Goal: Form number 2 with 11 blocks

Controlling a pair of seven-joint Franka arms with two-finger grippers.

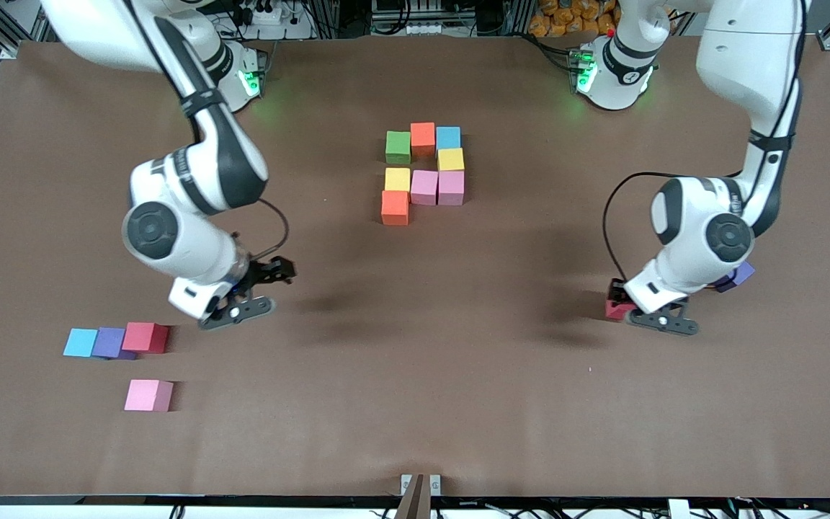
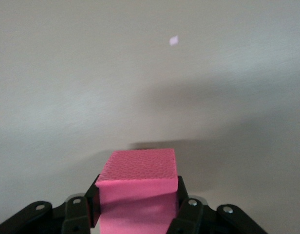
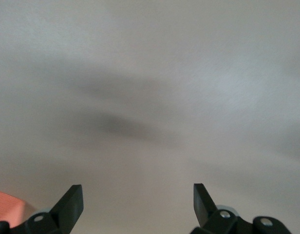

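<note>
Several blocks lie together mid-table as part of the number 2 (image 1: 424, 173): green (image 1: 398, 146), orange (image 1: 422, 138) and blue (image 1: 448, 137) in one row, then yellow (image 1: 451, 159), then yellow (image 1: 397, 179) and two pink (image 1: 424, 186), then orange (image 1: 395, 207). My left gripper (image 1: 618, 307) (image 2: 138, 194) is raised over the table toward the left arm's end, shut on a red block (image 1: 615, 310) (image 2: 139, 170). My right gripper (image 1: 282, 272) (image 3: 138, 197) hangs open and empty over bare table.
Toward the right arm's end lie a light blue block (image 1: 81, 342), a purple block (image 1: 110, 342), a red block (image 1: 145, 336) and, nearer the front camera, a pink block (image 1: 148, 395). Another purple block (image 1: 739, 275) lies partly hidden under the left arm.
</note>
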